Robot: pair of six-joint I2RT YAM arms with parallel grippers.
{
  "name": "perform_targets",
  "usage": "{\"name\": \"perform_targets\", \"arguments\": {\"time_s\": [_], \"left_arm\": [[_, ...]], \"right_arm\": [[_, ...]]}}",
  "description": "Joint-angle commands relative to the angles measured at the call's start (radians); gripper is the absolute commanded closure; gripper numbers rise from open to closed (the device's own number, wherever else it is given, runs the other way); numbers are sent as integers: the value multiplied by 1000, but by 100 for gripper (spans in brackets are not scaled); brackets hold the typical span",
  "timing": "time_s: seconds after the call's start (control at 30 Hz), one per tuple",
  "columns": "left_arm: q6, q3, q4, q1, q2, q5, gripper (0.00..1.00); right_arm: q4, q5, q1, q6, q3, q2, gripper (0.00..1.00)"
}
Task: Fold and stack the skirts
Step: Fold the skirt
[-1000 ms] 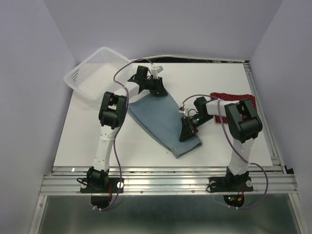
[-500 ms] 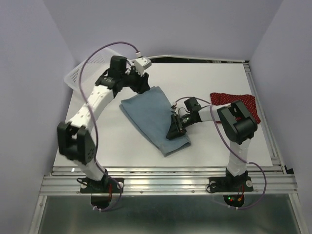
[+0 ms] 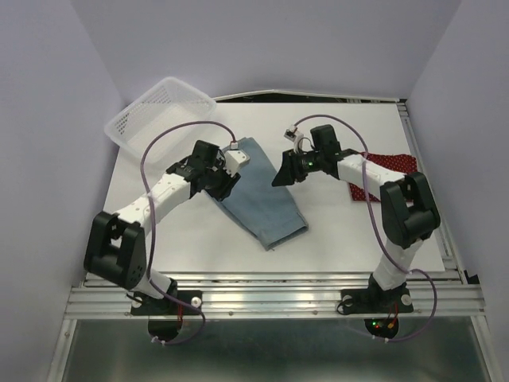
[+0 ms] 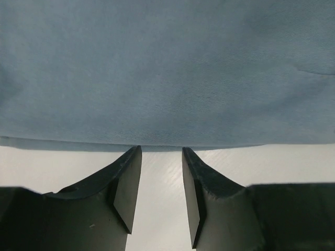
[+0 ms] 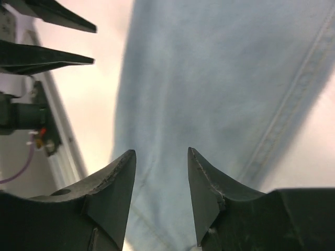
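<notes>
On white table (image 3: 199, 243): denim skirt (image 3: 266, 199); lavender walls (image 3: 48, 87).

Denim skirt (image 3: 266, 199): matt twill cloth, stitched hem. Right of it, red skirt (image 3: 391, 164): dotted cloth. Far left, basket (image 3: 159, 107): white plastic mesh. Table (image 3: 342, 231): smooth, matt.

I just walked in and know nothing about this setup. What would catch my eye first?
A folded light blue denim skirt lies in the middle, the left claw at its left edge and the right claw over its far right side, both open and empty. A dark red dotted skirt lies at the right, partly behind the right arm. A white mesh basket sits at the far left corner.
</notes>
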Motion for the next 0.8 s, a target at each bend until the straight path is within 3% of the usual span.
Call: {"name": "perform_targets", "arguments": {"time_s": [0.0,0.2,0.47,0.67,0.77], "left_arm": [[-70,87,25,18,58,-50,53],[-26,173,5,26,248,-69,54],[-4,351,-14,23,546,15,59],[-43,516,2,18,704,23,59],[-73,565,37,20,701,31,55]], "right_arm": [[-202,105,7,-178,77,133,51],[-194,157,7,-182,-61,121,52],[-202,151,7,-96,-170,80,50],[-231,198,-26,-34,-87,16,46],[-258,209,-76,26,-64,-47,36]]}}
